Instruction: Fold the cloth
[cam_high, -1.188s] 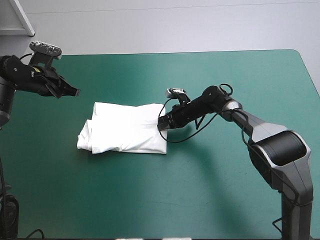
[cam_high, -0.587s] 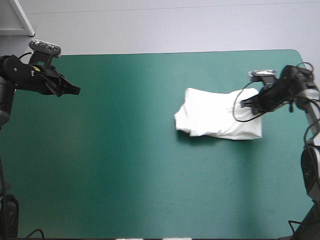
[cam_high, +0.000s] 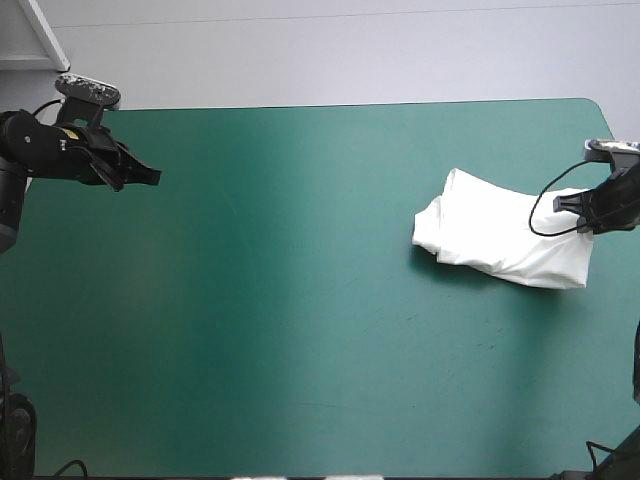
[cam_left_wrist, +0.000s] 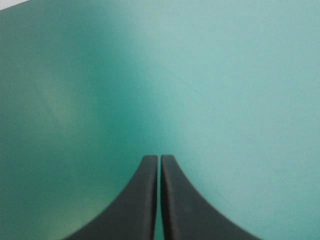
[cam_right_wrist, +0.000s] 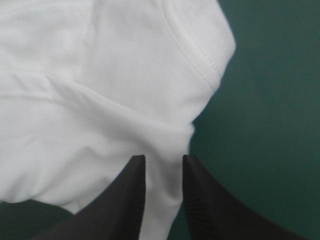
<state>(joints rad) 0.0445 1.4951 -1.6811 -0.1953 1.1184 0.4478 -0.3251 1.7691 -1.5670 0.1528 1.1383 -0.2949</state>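
Observation:
The white T-shirt (cam_high: 505, 238) lies as a folded bundle on the teal-green cover near the table's right edge. My right gripper (cam_high: 577, 213) is at the bundle's right end, slightly open above the T-shirt. In the right wrist view a fold of the T-shirt (cam_right_wrist: 100, 95) shows between the black fingers (cam_right_wrist: 200, 200) of my right gripper (cam_right_wrist: 163, 165), which stand slightly apart above the cloth. My left gripper (cam_high: 150, 178) hovers over the table's far left corner, far from the bundle. In the left wrist view my left gripper (cam_left_wrist: 160, 159) is shut with only bare cover ahead.
The teal-green cover (cam_high: 280, 300) stretches bare from my left gripper to the bundle. The table's right edge (cam_high: 625, 150) lies close beside my right gripper. A white object (cam_high: 35, 35) shows beyond the far left corner.
My right gripper has dragged the folded T-shirt from the table's middle to its right side, and the bundle has tilted slightly. The left arm has stayed in place.

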